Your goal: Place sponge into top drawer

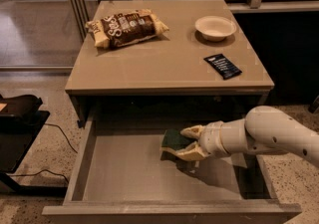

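The sponge [173,142] has a dark green top on a pale yellow base. My gripper [185,143] is opening around it, one finger above and one below its right end. The white arm reaches in from the right. The sponge hangs low inside the open top drawer [129,173], near the middle and toward the back, just above the drawer's flat grey-beige bottom. Its shadow lies on the bottom under it.
On the table top [164,63] above the drawer lie a brown snack bag [127,27], a white bowl [215,27] and a flat dark blue packet [223,65]. A black stand [17,128] with cables stands on the floor at the left.
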Robot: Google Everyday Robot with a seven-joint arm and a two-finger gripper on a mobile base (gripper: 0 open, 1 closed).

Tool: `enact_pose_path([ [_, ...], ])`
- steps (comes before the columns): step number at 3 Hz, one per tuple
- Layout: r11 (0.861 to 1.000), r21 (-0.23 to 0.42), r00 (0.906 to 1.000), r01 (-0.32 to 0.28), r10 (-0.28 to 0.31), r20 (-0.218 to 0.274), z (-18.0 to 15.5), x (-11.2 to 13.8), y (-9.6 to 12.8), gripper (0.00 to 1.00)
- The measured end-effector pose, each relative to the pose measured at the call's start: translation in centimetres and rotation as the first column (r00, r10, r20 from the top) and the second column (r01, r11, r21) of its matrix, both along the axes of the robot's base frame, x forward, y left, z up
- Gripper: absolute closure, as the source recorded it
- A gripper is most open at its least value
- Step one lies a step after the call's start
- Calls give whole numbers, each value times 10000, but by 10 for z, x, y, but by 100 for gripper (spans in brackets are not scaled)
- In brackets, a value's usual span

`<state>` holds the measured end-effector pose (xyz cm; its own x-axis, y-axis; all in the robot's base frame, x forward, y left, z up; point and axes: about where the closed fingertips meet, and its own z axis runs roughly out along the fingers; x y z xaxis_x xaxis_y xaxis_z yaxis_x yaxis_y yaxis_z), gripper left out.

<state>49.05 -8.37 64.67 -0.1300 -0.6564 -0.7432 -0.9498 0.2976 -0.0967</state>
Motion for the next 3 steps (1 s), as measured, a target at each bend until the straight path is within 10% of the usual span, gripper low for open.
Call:
enact_pose_path([
  [3, 10000, 0, 10000, -1, 1, 0, 0, 0, 0, 12],
])
